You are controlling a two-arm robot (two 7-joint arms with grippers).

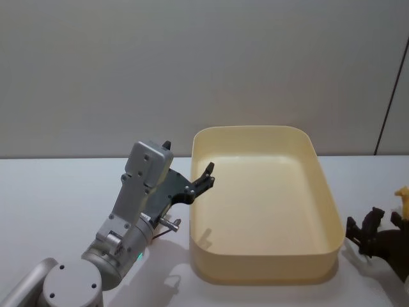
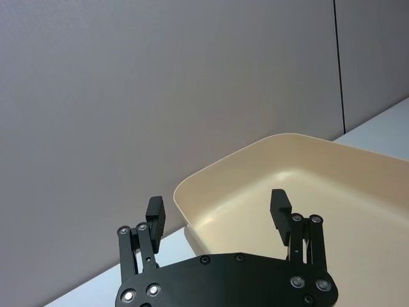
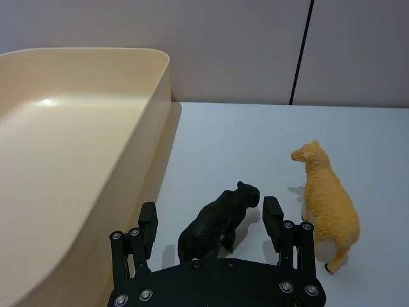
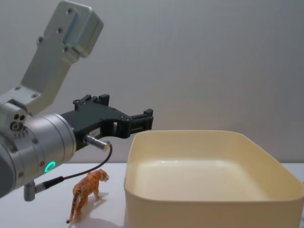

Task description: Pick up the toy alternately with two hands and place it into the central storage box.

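Head, left gripper [image 1: 187,158]: we see it raised beside the left wall of the storage box [image 1: 262,270], with one fingertip out over that rim and the fingers spread apart.
Head, right gripper [image 1: 374,222]: low on the table [image 1: 57,192], just right of the box, near its front right corner.
Head, toy sheep [image 1: 401,194]: yellow, at the right edge, just beyond the right gripper.
Left wrist, left gripper [image 2: 218,211]: fingers wide apart, pointing across a corner of the box [image 2: 287,137].
Right wrist, right gripper [image 3: 210,219]: fingers apart, one on either side of the black toy animal [image 3: 214,224]; we cannot tell whether a pad touches it.
Right wrist, black toy animal: standing on the table [image 3: 243,141], outside the box [image 3: 96,54], between its wall and the toy sheep [image 3: 327,208].
Right wrist, toy sheep: upright, just beside the black toy animal, apart from it.
Chest, left gripper [image 4: 126,110]: held above the rim of the box [image 4: 199,211], at its left end; green ring [image 4: 49,166] lit on the arm.
Chest, toy tiger [image 4: 88,190]: standing on the table [image 4: 47,214] under the left arm, just left of the box, outside it.
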